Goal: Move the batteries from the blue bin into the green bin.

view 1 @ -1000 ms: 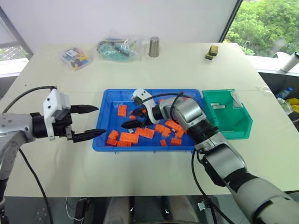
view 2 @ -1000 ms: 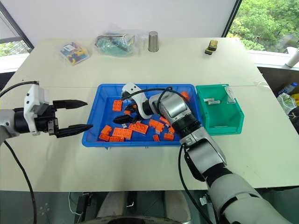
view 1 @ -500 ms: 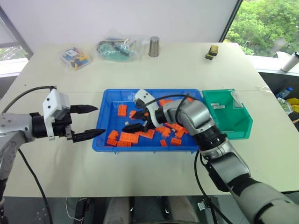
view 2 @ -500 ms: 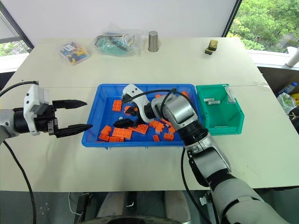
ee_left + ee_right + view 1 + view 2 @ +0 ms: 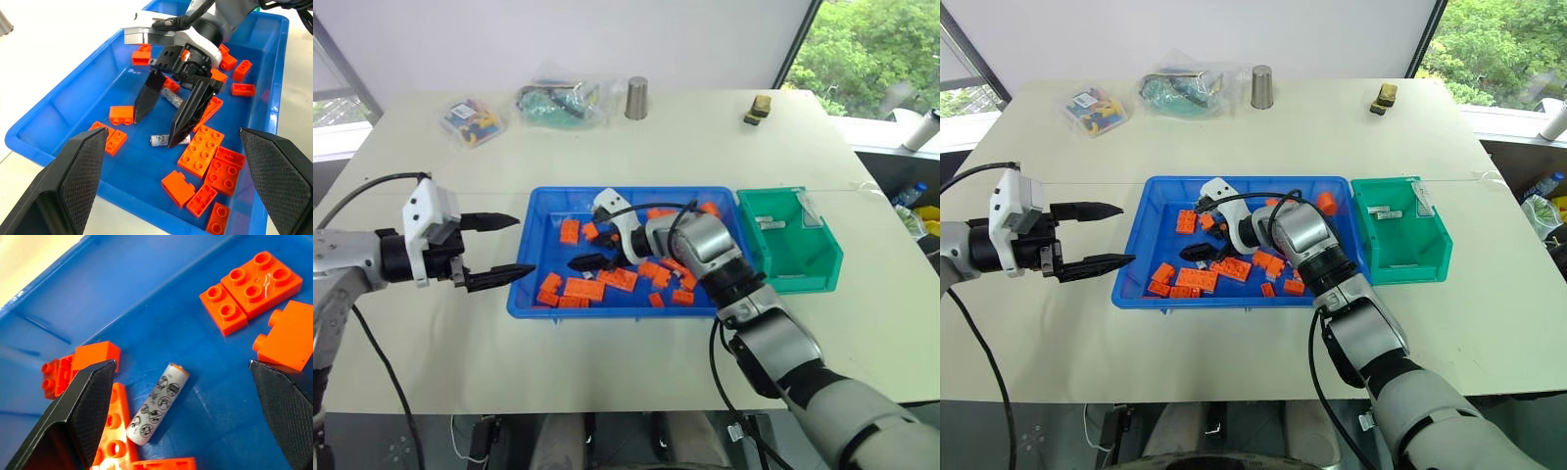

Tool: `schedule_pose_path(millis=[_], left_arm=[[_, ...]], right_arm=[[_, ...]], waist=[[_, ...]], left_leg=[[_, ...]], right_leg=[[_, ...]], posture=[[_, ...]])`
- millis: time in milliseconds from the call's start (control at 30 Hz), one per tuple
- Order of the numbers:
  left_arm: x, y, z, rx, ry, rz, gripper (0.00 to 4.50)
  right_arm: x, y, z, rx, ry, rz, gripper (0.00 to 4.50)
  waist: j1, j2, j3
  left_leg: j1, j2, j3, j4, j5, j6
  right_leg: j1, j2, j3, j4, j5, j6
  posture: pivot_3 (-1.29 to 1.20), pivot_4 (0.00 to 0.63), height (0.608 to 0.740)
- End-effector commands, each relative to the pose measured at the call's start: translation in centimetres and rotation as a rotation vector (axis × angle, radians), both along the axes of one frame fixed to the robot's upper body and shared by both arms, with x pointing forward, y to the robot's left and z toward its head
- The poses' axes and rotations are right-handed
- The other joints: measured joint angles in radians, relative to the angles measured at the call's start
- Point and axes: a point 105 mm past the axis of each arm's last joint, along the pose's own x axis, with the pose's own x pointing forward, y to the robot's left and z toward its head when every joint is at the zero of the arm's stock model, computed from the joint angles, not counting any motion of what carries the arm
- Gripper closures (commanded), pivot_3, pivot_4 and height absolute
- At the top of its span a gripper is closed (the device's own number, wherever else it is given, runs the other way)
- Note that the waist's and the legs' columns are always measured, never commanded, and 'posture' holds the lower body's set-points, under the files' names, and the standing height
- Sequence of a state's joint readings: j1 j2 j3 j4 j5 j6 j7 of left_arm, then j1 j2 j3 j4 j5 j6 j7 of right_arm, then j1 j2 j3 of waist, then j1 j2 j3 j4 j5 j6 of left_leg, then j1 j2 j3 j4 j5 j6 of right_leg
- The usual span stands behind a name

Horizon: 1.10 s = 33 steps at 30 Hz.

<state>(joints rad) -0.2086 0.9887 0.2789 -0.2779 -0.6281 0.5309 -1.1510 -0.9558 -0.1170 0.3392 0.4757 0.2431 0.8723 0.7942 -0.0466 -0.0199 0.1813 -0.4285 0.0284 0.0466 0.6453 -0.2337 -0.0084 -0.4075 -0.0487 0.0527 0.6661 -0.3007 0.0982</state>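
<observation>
Pale table (image 5: pixel 705 137) under the blue bin (image 5: pixel 548 206); left gripper (image 5: pixel 499 250) hangs wide apart beside it. Right wrist view: right gripper (image 5: pixel 161 117) spread over a battery (image 5: pixel 159 404) lying flat — straddle its middle squarely, then carry it to the green bin (image 5: pixel 822 259).

Right gripper (image 5: pixel 164 125) angled down, jaws spread; left gripper (image 5: pixel 504 250) level, jaws spread, empty
</observation>
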Motion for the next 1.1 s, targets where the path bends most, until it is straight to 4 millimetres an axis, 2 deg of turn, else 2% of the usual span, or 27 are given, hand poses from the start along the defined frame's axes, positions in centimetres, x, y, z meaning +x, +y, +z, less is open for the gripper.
schedule_pose_path(millis=[33, 367, 667, 867, 900, 1033, 1100], left_arm=[[-0.1, 0.0, 0.9, 0.009, -0.046, -0.003, 0.0], [0.1, 0.0, 0.6, 0.009, -0.044, -0.002, 0.0], [0.4, -0.3, 0.7, 0.007, -0.046, -0.023, 0.0], [0.4, -0.6, 0.7, 0.003, -0.039, -0.046, 0.0], [0.3, -0.7, 0.6, 0.004, -0.031, -0.058, 0.0], [-0.1, -1.2, 0.3, 0.009, -0.011, -0.108, 0.0], [-0.5, -1.9, 0.2, 0.002, 0.0, -0.146, 0.0]], right_arm=[[-0.6, -0.3, -1.6, -0.054, 0.01, 0.025, 1.29], [-2.4, 0.6, -0.6, -0.02, 0.024, 0.06, 1.29], [-3.1, 0.0, -3.1, -0.141, -0.067, 0.104, 1.29], [-2.8, -0.1, -3.0, -0.174, -0.144, 0.127, 4.2], [-2.7, -0.2, -2.7, -0.168, -0.145, 0.126, 4.44], [-2.7, -0.6, -1.8, -0.146, -0.148, 0.13, 4.44], [-2.9, -0.9, -0.6, -0.109, -0.149, 0.13, 4.44]], waist=[[0.0, 0.0, 0.0], [-0.002, 0.0, 0.0], [-0.005, 0.0, 0.0], [-0.015, 0.0, 0.0], [-0.017, 0.0, 0.0], [-0.019, 0.0, 0.0], [-0.019, 0.0, 0.0]], left_leg=[[0.0, 0.0, 0.0, 0.0, 0.0, 0.0], [0.0, 0.0, 0.0, -0.001, 0.0, 0.0], [0.0, 0.0, 0.0, -0.002, 0.0, -0.001], [0.001, -0.001, 0.0, -0.003, 0.0, -0.001], [0.001, 0.0, -0.001, -0.003, 0.0, -0.001], [0.001, -0.001, -0.001, -0.003, 0.0, -0.001], [0.001, -0.002, 0.0, -0.003, 0.0, -0.001]], right_leg=[[0.0, 0.0, 0.0, 0.0, 0.0, 0.0], [0.0, 0.0, 0.0, 0.0, 0.0, 0.0], [0.0, -0.003, -0.001, -0.001, 0.0, -0.002], [-0.001, -0.004, -0.002, -0.001, 0.0, -0.002], [-0.001, -0.005, -0.003, -0.001, 0.0, -0.002], [0.0, -0.007, -0.005, -0.001, 0.0, -0.002], [-0.001, -0.008, -0.006, -0.001, 0.0, -0.002]], posture=[[0.0, 0.15, 0.739], [0.0, 0.15, 0.739], [0.0, 0.15, 0.739], [0.0, 0.15, 0.739], [0.0, 0.15, 0.739], [0.0, 0.15, 0.739], [0.0, 0.15, 0.739]])
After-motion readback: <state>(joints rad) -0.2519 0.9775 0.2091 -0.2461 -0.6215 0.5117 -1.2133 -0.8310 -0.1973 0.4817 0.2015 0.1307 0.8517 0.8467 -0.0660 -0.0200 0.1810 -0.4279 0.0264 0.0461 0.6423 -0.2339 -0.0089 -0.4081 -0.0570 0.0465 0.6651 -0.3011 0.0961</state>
